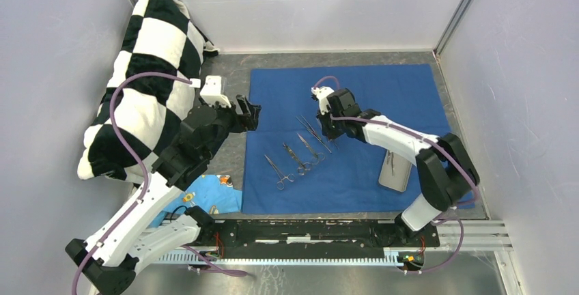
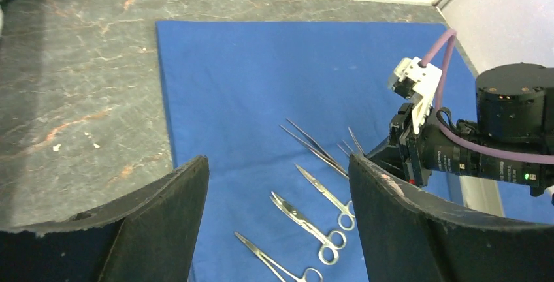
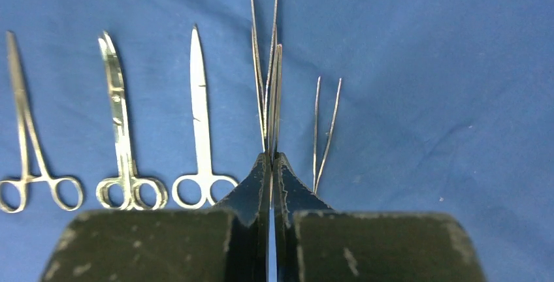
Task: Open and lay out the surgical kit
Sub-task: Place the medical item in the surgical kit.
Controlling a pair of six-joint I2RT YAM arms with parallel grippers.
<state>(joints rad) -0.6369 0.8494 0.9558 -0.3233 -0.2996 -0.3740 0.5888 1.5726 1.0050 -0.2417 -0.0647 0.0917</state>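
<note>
The surgical kit's dark blue cloth [image 1: 362, 104] lies spread flat on the table. Two silver scissors [image 1: 297, 158] and a clamp lie in a slanted row on it, with long tweezers [image 1: 311, 130] just beyond them. The steel tray [image 1: 396, 171] rests on the cloth at the right. My right gripper [image 1: 328, 135] is down among the tweezers; in the right wrist view it [image 3: 271, 161] is shut on a thin pair of tweezers [image 3: 276, 86], with another pair [image 3: 326, 132] lying to its right. My left gripper [image 1: 254, 116] hovers at the cloth's left edge, open [image 2: 277, 161] and empty, above the scissors [image 2: 307, 220].
A black-and-white checkered pillow [image 1: 147, 69] leans against the left wall behind the left arm. A light blue cloth scrap [image 1: 205, 196] lies near the left arm's base. Grey marble tabletop [image 1: 232, 76] shows left of the cloth. Enclosure walls stand close on three sides.
</note>
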